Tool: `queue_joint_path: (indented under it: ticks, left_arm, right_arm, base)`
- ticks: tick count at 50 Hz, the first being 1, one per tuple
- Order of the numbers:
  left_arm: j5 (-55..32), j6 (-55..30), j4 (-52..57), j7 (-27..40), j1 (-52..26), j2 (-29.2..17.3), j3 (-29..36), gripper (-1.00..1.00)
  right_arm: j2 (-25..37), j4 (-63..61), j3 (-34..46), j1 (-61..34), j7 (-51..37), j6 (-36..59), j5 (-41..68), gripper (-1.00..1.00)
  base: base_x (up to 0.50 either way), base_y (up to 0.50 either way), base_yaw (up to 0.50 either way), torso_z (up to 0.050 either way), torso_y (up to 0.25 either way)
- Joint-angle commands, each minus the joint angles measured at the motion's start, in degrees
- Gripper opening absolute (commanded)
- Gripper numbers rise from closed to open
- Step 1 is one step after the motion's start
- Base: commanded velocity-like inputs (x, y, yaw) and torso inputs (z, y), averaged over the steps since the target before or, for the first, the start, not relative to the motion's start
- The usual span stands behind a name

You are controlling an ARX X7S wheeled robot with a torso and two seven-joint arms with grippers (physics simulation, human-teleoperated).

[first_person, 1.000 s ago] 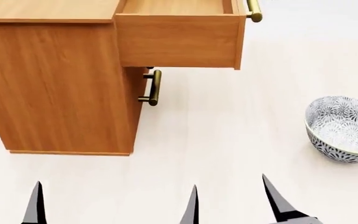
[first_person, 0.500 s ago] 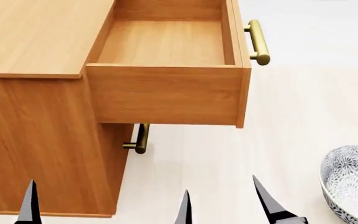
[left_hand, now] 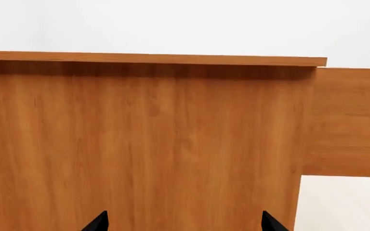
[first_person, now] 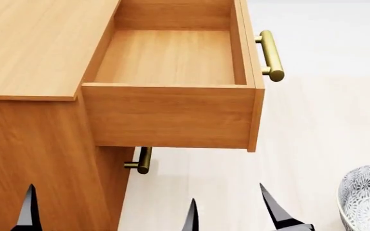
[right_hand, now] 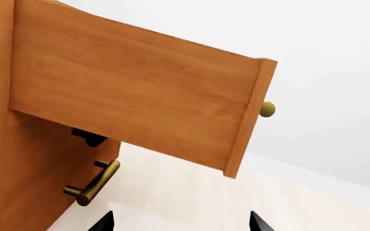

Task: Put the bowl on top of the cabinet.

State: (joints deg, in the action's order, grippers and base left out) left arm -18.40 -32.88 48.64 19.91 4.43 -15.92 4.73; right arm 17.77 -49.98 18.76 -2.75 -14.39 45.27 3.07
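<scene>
Wood grain fills the left: the cabinet (first_person: 37,43) has a bare flat top, and its top drawer (first_person: 172,113) juts out open towards the right. That drawer is the hazard, I reckon; a lifted bowl could clip its front or brass handle (first_person: 270,55), or get dropped inside instead of on top. Left gripper (first_person: 108,216) hangs low by the cabinet's side, tips spread, empty. Right gripper (first_person: 275,211) shows both tips, spread wide, so it is open and empty. The bowl (first_person: 366,197) sits on the floor at far right, untouched.
</scene>
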Motion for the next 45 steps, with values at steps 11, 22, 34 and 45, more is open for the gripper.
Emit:
queue_joint_path:
  ticks: [11,22,34,45]
  left_arm:
    - [1.36,1.57,-2.96,0.04,-0.73,-1.16,1.45,1.0]
    - [1.35,1.22,-1.52,0.56,-0.01,-1.76,1.92,1.0]
    - [0.9,2.03,-1.3,0.7,1.23,-2.57,1.07,1.0]
    - [1.14,1.31,-0.98,1.11,0.54,-2.9,2.12,1.0]
  right_arm:
    - [7.52,-6.09,-15.33,-1.67,5.44,8.92,6.29,1.0]
    - [14.15,-8.09,-30.26,6.23,12.07,7.16,11.18,1.0]
    - [24.88,-9.92,-43.85,11.89,9.2,11.01,26.57,1.0]
    - [26.33,-7.06,-56.3,16.86,12.17,11.65,32.94,1.0]
  base:
    - [0.0,0.0,0.0,0.0,0.0]
    - [0.0,0.0,0.0,0.0,0.0]
    - [0.0,0.0,0.0,0.0,0.0]
    - [0.0,0.0,0.0,0.0,0.0]
